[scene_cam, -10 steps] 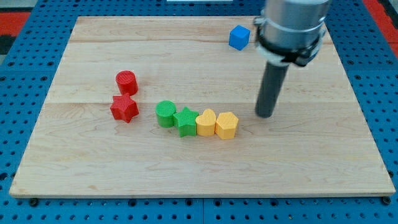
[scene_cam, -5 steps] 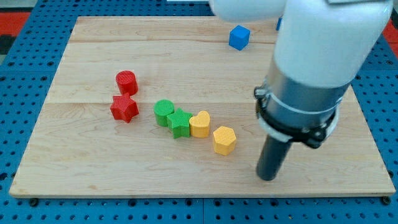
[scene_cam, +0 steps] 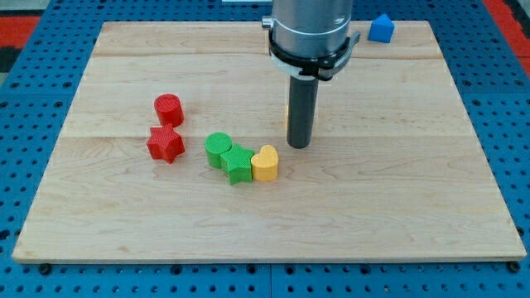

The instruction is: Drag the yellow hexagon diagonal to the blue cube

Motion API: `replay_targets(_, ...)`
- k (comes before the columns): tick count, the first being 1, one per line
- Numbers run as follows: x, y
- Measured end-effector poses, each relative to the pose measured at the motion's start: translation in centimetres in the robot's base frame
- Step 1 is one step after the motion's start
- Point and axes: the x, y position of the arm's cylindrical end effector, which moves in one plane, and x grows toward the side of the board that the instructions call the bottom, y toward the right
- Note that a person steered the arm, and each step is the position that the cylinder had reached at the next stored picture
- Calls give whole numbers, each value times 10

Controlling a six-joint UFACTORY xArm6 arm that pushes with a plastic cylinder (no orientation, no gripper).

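— Where's the yellow hexagon (scene_cam: pixel 288 114)?
— Mostly hidden behind my rod; 1 yellow edge shows just above my tip (scene_cam: pixel 298 146).
— Claw?
— None: a bare rod, gripping nothing. It sits below the hexagon, probably to shove it toward the blue cube (scene_cam: pixel 381 29), well apart.

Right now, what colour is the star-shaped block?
Green: the star block, in the camera view.
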Motion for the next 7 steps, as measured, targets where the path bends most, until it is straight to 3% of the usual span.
replay_targets(1, -55, -8)
replay_targets(2, -70, -9)
replay_targets(5, -16, 47)
replay_targets(7, -16, 46)
